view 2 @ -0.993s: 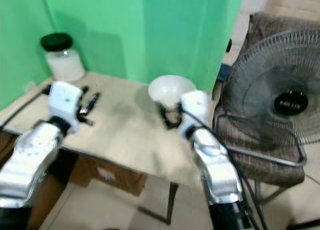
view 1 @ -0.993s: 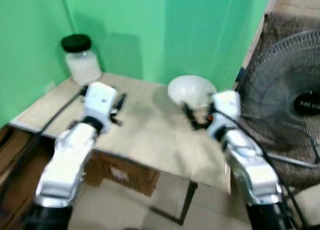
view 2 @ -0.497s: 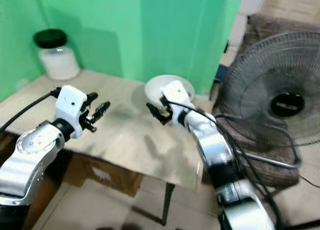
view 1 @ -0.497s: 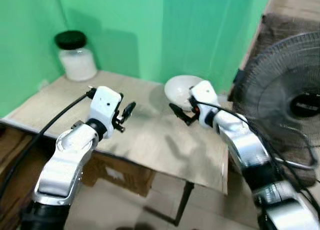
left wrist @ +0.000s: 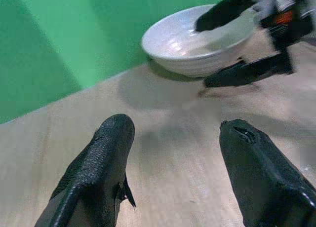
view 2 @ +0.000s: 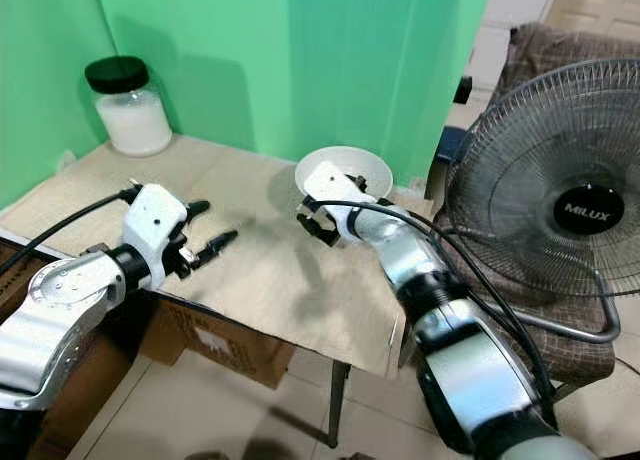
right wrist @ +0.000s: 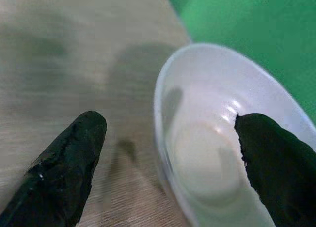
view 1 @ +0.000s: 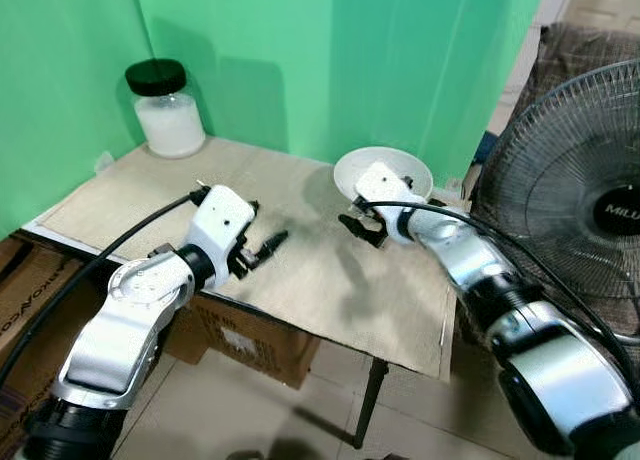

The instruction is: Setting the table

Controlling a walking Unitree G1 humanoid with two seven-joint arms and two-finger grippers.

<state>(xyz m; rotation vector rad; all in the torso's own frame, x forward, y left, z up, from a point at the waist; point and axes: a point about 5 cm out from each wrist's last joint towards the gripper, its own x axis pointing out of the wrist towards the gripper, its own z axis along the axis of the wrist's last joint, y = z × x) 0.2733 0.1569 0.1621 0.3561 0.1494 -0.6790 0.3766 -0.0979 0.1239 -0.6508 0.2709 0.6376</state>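
A white bowl (view 1: 395, 166) stands at the far right of the wooden table (view 1: 300, 280), close to the green backdrop. My right gripper (right wrist: 168, 123) is open at the bowl's near rim. In the right wrist view one finger is over the bowl's inside and the other is over the table outside it. My left gripper (view 1: 262, 228) is open and holds nothing. It hovers low over the middle of the table and points toward the bowl (left wrist: 197, 44), a short way off.
A glass jar (view 1: 168, 110) with a black lid and white contents stands at the table's far left corner. A standing fan (view 1: 590, 210) is just right of the table, with a cloth-draped chair (view 2: 590, 40) behind it. A cardboard box (view 1: 250, 340) sits under the table.
The camera has barely shifted. My right gripper has gone from beside the bowl to astride its near rim. My left gripper has reached further over the table's middle.
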